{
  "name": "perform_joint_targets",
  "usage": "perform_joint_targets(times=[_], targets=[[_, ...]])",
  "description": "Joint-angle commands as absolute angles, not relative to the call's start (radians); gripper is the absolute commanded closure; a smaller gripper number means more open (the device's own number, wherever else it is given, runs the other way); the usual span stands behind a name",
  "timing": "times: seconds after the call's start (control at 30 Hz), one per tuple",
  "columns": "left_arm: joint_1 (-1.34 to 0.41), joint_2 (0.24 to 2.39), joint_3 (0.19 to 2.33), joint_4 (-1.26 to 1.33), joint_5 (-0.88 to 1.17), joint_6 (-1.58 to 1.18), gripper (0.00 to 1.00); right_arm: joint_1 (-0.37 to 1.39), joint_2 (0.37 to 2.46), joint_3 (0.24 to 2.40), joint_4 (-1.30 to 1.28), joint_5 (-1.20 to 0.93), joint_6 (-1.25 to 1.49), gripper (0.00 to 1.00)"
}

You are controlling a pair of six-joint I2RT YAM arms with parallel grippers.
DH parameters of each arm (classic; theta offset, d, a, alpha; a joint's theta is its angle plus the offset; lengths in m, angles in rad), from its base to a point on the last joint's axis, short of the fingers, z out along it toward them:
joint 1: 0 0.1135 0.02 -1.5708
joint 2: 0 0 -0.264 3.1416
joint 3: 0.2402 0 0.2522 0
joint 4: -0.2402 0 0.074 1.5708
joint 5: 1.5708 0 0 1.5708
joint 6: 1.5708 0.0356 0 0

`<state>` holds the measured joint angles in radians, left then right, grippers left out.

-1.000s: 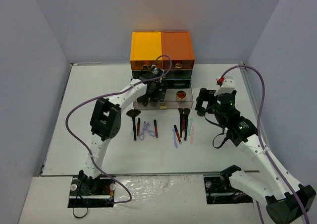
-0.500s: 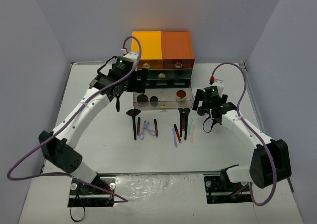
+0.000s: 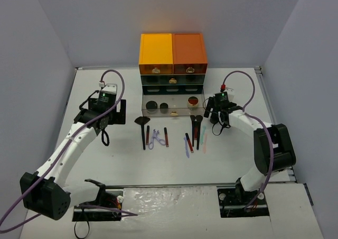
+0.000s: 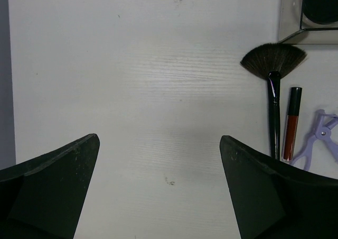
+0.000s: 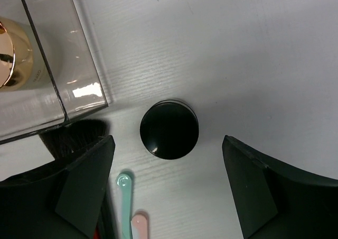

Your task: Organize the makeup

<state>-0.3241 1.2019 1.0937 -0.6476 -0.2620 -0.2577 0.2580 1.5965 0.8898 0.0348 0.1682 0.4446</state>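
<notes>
Between the jaws of the right gripper, spread wide and empty, a black round jar stands on the table at four o'clock from the corner of the clear tray, far nearer this arm than the open left gripper.

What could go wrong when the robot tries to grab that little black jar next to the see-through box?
The black jar is round and sits between the open jaws of the right gripper, not touching them. An off-centre squeeze might make it slip out. One side of the gripper hangs over the brush bristles, close to the mint stick, so it could nudge them. The clear tray corner is close too, and the jar might bump it.
</notes>
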Motion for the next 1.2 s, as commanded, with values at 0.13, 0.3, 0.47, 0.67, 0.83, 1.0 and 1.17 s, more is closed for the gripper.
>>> perform_joint_targets(times=[0.13,0.3,0.47,0.67,0.83,1.0,1.17], targets=[[-0.319,1.131,1.029,-0.501,-0.347,-0.240,0.03,0.220,1.675,0.903,0.176,0.147,0.403,0.32],[-0.319,1.137,1.012,-0.487,-0.356,-0.239,0.03,0.218,1.712,0.910,0.183,0.152,0.383,0.42],[-0.319,1.146,1.013,-0.479,-0.368,-0.234,0.03,0.219,1.663,0.892,0.168,0.195,0.347,0.74],[-0.319,1.170,1.022,-0.481,-0.375,-0.234,0.03,0.260,1.517,0.934,0.099,0.214,0.284,0.96],[-0.318,1.191,1.031,-0.481,-0.374,-0.235,0.03,0.400,1.482,1.042,0.083,0.218,0.208,0.97],[-0.318,1.201,1.032,-0.485,-0.392,-0.241,0.03,0.484,1.605,1.206,0.086,0.172,0.199,0.97],[-0.318,1.194,1.029,-0.484,-0.412,-0.242,0.03,0.526,1.734,1.302,0.133,0.166,0.204,0.97]])
